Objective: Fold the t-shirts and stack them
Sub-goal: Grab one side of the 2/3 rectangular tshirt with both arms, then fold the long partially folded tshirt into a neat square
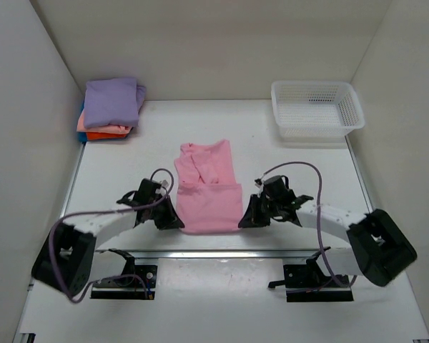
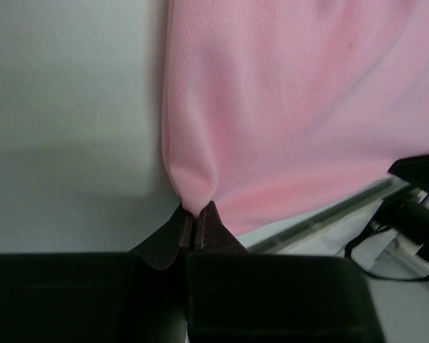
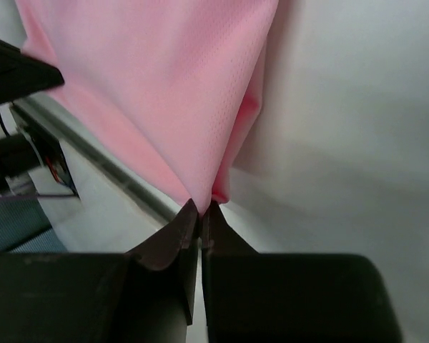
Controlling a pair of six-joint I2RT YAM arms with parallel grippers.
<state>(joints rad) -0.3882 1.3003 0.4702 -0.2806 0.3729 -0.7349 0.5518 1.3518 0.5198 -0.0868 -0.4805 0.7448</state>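
Five t-shirts [image 1: 207, 189], one basket [image 1: 319, 129]

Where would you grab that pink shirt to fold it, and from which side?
By the two corners of its folded edge, coming in from the near side. The pink shirt lies partly folded with its folded edge closest to the robot. The left gripper and right gripper are each shut on one corner.

The pink t-shirt [image 2: 293, 107] is cut off by both wrist views' upper edges.
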